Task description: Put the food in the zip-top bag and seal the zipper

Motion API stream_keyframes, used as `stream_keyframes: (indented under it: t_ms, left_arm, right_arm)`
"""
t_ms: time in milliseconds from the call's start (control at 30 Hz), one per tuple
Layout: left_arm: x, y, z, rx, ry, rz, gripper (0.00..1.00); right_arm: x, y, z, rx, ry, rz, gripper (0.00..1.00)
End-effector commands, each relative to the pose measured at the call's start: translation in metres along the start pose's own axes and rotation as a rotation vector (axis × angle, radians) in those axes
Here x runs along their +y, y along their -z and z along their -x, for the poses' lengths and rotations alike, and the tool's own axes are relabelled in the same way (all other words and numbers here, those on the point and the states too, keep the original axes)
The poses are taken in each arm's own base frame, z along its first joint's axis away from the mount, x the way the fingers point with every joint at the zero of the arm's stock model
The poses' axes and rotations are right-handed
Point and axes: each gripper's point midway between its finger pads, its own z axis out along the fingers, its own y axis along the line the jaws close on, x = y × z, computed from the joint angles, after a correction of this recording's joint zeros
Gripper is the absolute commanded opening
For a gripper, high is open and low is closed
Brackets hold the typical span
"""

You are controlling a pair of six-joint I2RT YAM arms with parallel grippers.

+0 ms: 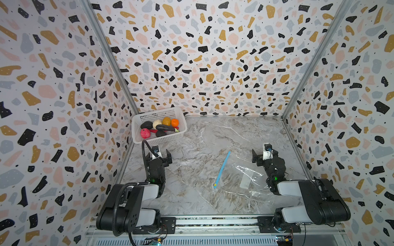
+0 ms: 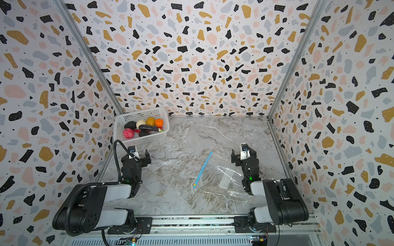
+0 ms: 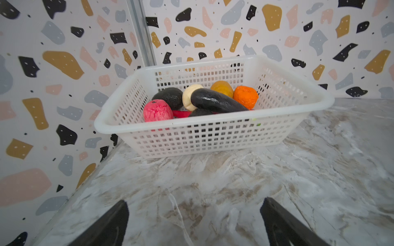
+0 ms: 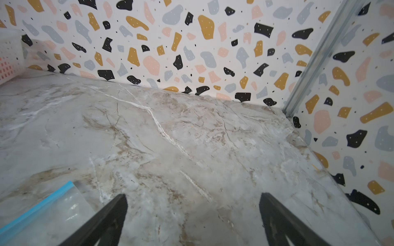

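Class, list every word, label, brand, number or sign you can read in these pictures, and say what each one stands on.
No text can be read in any view.
The white label on the clear bag: any print is too small and blurred to read.
The basket, the toy food and the walls: no writing shows, only a speckled pattern on the walls.

We see a clear, crinkly, glossy plastic zip-top bag (image 1: pixel 238 187) on a smooth, marble-patterned tabletop (image 1: pixel 202 138). The basket (image 3: pixel 213 121) is white perforated plastic; the eggplant (image 3: pixel 215 102) is glossy, the pink-red ball (image 3: pixel 157 110) wrinkled and matt.
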Motion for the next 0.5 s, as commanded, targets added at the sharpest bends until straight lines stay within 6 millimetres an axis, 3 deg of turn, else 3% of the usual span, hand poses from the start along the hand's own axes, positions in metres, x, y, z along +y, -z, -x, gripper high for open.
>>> stream_keyframes:
  t_ms: [0, 167, 300, 367, 467]
  left_arm:
    - [0.017, 0.003, 0.014, -0.04, 0.059, 0.095, 0.99]
    - [0.033, 0.004, 0.029, 0.004, 0.114, 0.202, 1.0]
    - [0.087, 0.012, 0.052, 0.065, 0.279, 0.621, 0.99]
    - [0.078, -0.003, 0.057, 0.154, 0.26, 0.608, 0.99]
    - [0.042, -0.036, 0.072, 0.272, 0.24, 0.455, 0.99]
  right_arm:
    - [-0.008, 0.0, 0.008, 0.004, 0.027, -0.051, 0.99]
    - [0.003, 0.013, 0.036, -0.058, 0.013, -0.053, 0.99]
    - [0.015, 0.006, 0.043, 0.026, -0.156, -0.014, 0.99]
    - [0.029, 0.003, 0.046, 0.048, -0.22, 0.015, 0.99]
    - [0.073, -0.005, 0.052, 0.081, -0.253, 0.138, 0.99]
